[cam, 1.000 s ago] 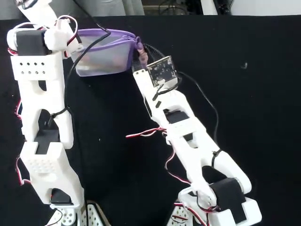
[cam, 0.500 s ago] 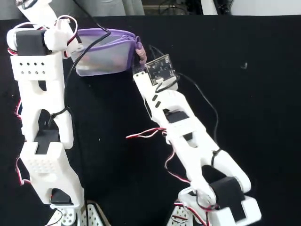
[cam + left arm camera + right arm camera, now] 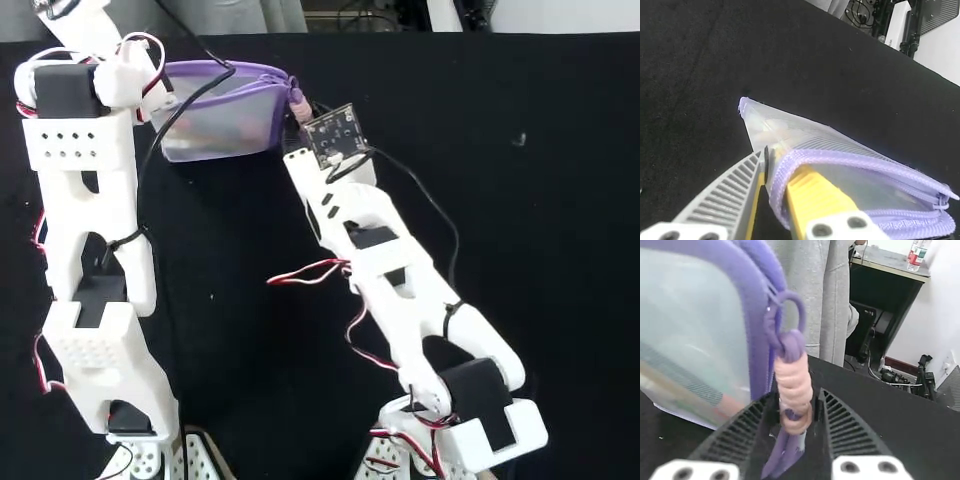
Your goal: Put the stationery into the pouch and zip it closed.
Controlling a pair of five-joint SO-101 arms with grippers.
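My L claw (image 3: 777,162) pinches pouch (image 3: 215,120) rim at one end; my R claw (image 3: 797,407) is clamped on zip pull (image 3: 790,347) at pouch's other end.

I'm counting two arms over one table (image 3: 540,220): the left arm (image 3: 90,250) and the right arm (image 3: 400,275). That gives me two grippers, the left gripper (image 3: 775,162) and the right gripper (image 3: 796,396). I'm seeing one pouch (image 3: 220,115) with one zipper pull (image 3: 792,375). Through its clear wall I'm making out stationery (image 3: 695,387), perhaps two or three long pieces, overlapping too much for a sure count.
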